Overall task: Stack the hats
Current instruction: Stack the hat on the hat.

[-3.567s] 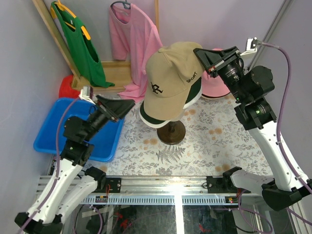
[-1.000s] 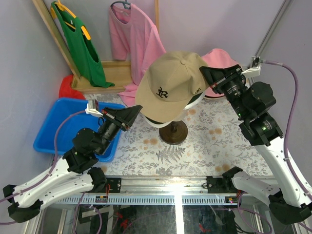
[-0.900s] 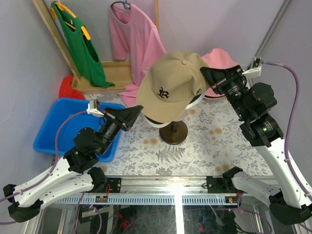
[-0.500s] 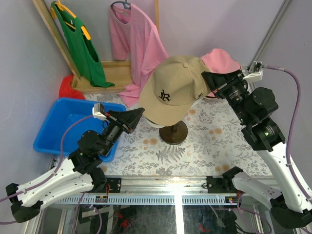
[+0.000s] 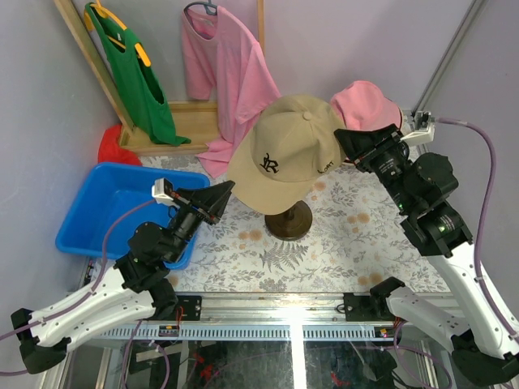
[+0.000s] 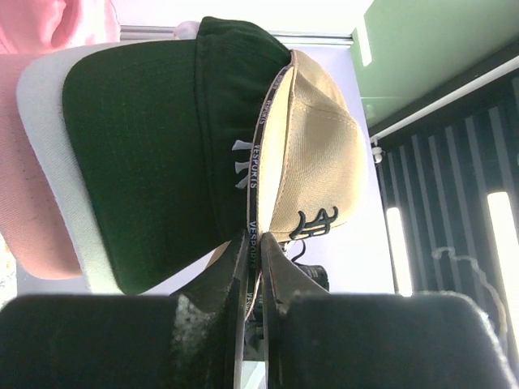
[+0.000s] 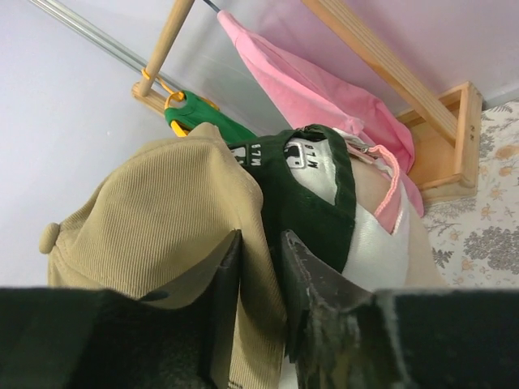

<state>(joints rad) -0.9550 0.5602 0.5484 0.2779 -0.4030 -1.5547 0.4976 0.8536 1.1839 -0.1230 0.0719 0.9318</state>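
at far left a blue plastic tub sits on the floral-patterned tablecloth. behind it a green shirt on a yellow hanger hangs from a slanted wooden rack, and a pink long-sleeved shirt hangs further right.

the left gripper reaches up from beside the tub toward the middle of the table. its fingers are pressed together, with only a thin slit between them. the tips sit right at the lower left brim edge of the tan corduroy cap with dark stitched lettering. whether they touch that brim i cannot tell.

the tan cap is the top of the stack at the centre, with its brim pointing left and toward the arms. directly under it sits a dark green fabric cap, whose brim has a white edge in the left wrist view. the stack stands raised on a dark round stand.

the right gripper is at the tan cap's right rear side. in its wrist view the two fingers stand narrowly parted. the cap's tan rear edge shows in the gap, and the green cap is just beside the outer finger.

a pink soft fabric hat lies just behind this gripper near the back wall, partly hidden by it and off the stack.
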